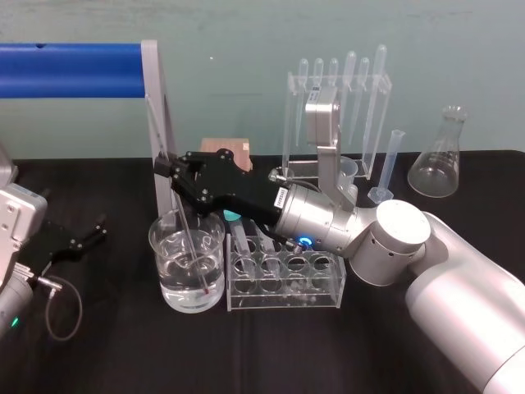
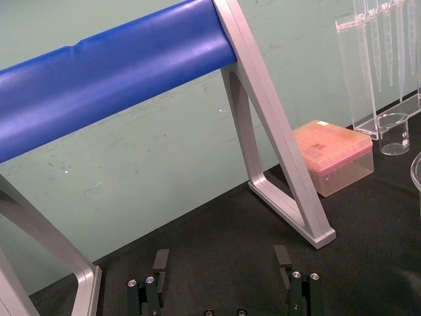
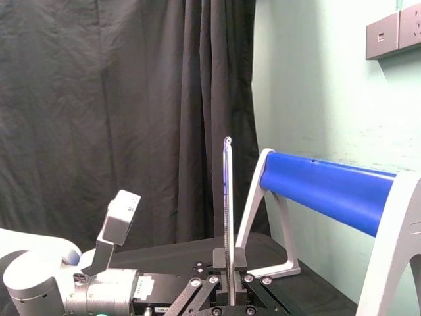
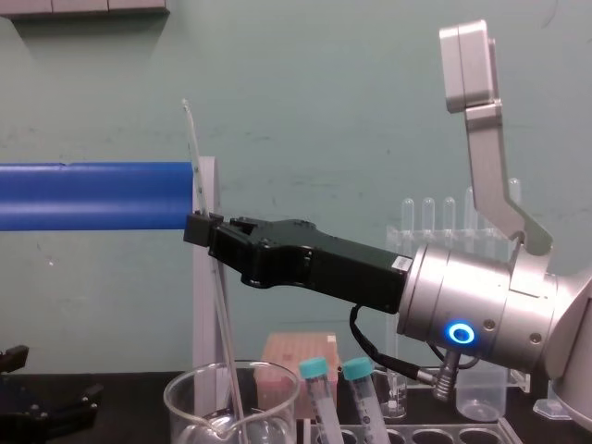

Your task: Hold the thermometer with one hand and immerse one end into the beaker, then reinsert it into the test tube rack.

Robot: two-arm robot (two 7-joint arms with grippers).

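Right pincer (image 1: 170,174) reaches in from 3 o'clock, high over the beaker (image 1: 215,271), jaws closed on the thermometer (image 1: 191,246) around mid-length. The wrist view confirms it: the rod is pinched between the two fingertips and runs straight out from them. Thermometer's long axis is steep but not plumb. In the head view its top leans toward 11 o'clock and its lower end toward 5 o'clock; the chest view shows the same lean, with the top toward the robot's left. The lower end is inside the beaker, under the liquid line and close to the bottom; whether it touches the glass I cannot tell. Judged: the dip is in hand or just done, with the return to the rack left to do. The rack (image 1: 287,297) sits just beside the beaker at its 3 o'clock, on the working arm's own side, so the right arm is the nearer one. Capped tubes (image 4: 313,370) stand at the rack's end nearest the beaker, and the holes farther toward 3 o'clock look free. The coming move turns on that lean. The rod would likely need to lift clear of the rim along its own axis, then be brought upright before it goes down into a hole; the tubes beside the path are the thing to miss. Left pincer (image 1: 92,232) is parked low at 9 o'clock, well apart, fingers spread, holding nothing.
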